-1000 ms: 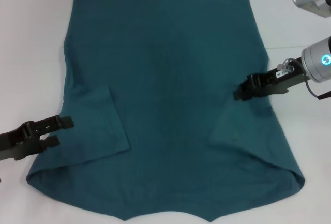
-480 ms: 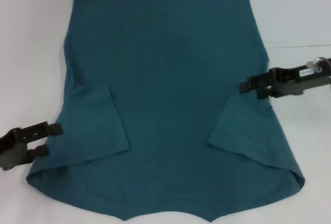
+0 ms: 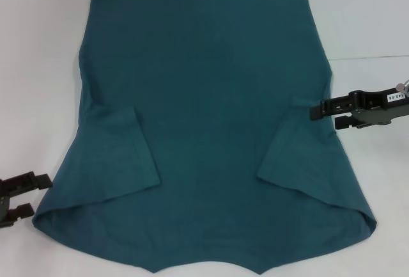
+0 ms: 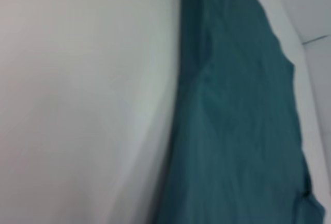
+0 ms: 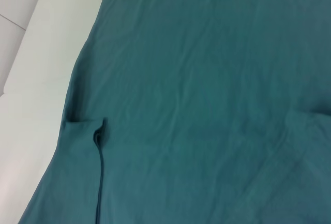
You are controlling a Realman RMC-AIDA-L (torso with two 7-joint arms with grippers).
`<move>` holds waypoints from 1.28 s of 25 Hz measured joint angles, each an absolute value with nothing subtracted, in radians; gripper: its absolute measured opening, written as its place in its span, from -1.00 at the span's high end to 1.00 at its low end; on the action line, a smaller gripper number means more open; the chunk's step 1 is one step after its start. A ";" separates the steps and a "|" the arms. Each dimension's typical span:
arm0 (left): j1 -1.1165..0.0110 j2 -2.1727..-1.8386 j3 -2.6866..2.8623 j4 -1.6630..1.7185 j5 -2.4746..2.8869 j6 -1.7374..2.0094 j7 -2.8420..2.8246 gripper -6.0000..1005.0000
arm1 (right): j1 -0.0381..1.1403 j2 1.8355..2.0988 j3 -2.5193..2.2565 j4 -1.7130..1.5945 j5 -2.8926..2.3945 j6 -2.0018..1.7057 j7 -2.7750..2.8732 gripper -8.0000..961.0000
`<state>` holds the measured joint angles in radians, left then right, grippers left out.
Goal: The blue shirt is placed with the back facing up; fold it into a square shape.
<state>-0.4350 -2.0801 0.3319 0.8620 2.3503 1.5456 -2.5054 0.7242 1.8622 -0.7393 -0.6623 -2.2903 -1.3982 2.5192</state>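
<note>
The blue shirt lies flat on the white table with its plain back up, and both sleeves are folded inward onto the body. The left sleeve flap and the right sleeve flap rest flat. My left gripper is open and empty, just off the shirt's near left edge. My right gripper is open and empty at the shirt's right edge, beside the sleeve fold. The left wrist view shows the shirt edge against the table. The right wrist view shows the shirt and a sleeve fold crease.
The white table surrounds the shirt on the left, right and far sides. A thin seam line crosses the table at the right. The shirt's near edge reaches the bottom of the head view.
Both arms have drawn outward. The left gripper slid off the shirt toward the near left, and the right gripper pulled back to the shirt's right edge. The right sleeve flap now lies free.
</note>
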 joint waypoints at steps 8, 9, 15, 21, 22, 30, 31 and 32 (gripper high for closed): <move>-0.428 -2.082 0.331 0.855 2.383 1.513 -2.513 -0.62 | 0.723 1.864 -0.739 -0.663 -2.291 -1.398 2.519 -0.81; -0.427 -2.082 0.331 0.855 2.383 1.512 -2.513 -0.62 | 0.723 1.864 -0.739 -0.663 -2.292 -1.398 2.519 -0.81; -0.419 -2.085 0.333 0.846 2.385 1.499 -2.520 -0.61 | 0.722 1.865 -0.739 -0.663 -2.293 -1.398 2.519 -0.81; -0.433 -2.084 0.341 0.806 2.406 1.489 -2.514 -0.60 | 0.722 1.867 -0.739 -0.663 -2.292 -1.396 2.515 -0.81; -0.435 -2.083 0.341 0.802 2.407 1.487 -2.513 -0.60 | 0.722 1.867 -0.739 -0.663 -2.292 -1.396 2.515 -0.81; -0.463 -2.076 0.358 0.752 2.408 1.449 -2.513 -0.59 | 0.723 1.867 -0.739 -0.657 -2.290 -1.393 2.508 -0.81; -0.466 -2.076 0.358 0.748 2.408 1.445 -2.515 -0.58 | 0.722 1.867 -0.739 -0.657 -2.290 -1.393 2.508 -0.81; -0.467 -2.075 0.358 0.746 2.408 1.443 -2.517 -0.58 | 0.723 1.867 -0.739 -0.657 -2.290 -1.393 2.507 -0.81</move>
